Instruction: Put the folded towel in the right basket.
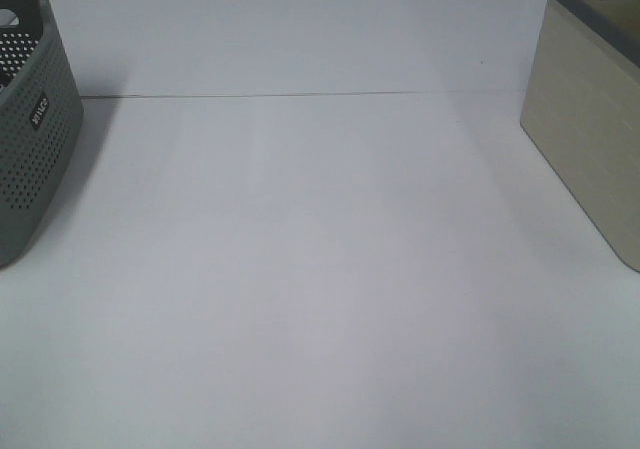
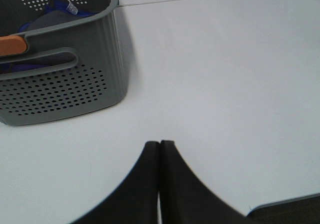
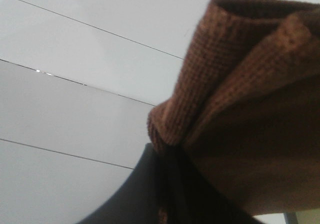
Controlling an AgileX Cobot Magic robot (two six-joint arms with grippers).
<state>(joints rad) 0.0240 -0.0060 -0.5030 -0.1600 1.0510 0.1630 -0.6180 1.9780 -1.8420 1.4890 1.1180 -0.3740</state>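
**Folded towel in transit: gripped by the right tool, not yet in the beige basket.**

The right tool is clamped on a bunched edge of the brown towel. Pale panels fill the wrist view behind it, so the arm is judged raised, presumably to clear the basket wall. In the high view neither arm nor towel appears on the surface. There the beige basket, the target, stands at 3 o'clock and the grey basket at 9 o'clock. The left tool is closed on nothing, near the grey basket, apart from the carry path. Judged next: bring the towel over the beige rim, then release.
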